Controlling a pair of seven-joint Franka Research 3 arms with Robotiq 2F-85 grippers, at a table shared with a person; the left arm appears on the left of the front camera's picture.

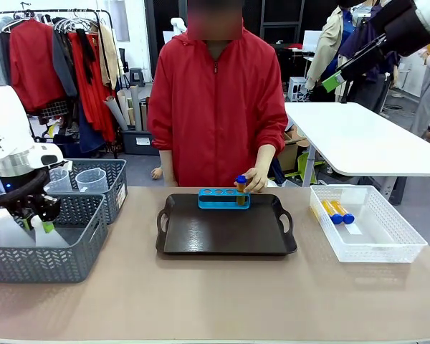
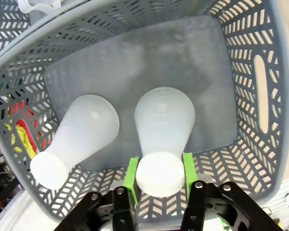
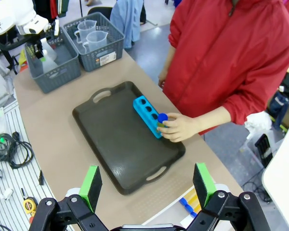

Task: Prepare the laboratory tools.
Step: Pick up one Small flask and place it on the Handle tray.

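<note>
Two translucent white conical flasks lie in the near grey basket. My left gripper is shut on the neck of the right flask, green pads against both sides; the other flask lies beside it. In the front view the left gripper reaches down into that basket. The person's hand holds an orange blue-capped tube in the blue rack on the black tray. My right gripper hangs open high above the table, holding nothing.
Two clear measuring jugs stand in the far grey basket. A white lattice bin at the right holds two more tubes. Bare tabletop lies in front of the tray. A second white table stands behind at the right.
</note>
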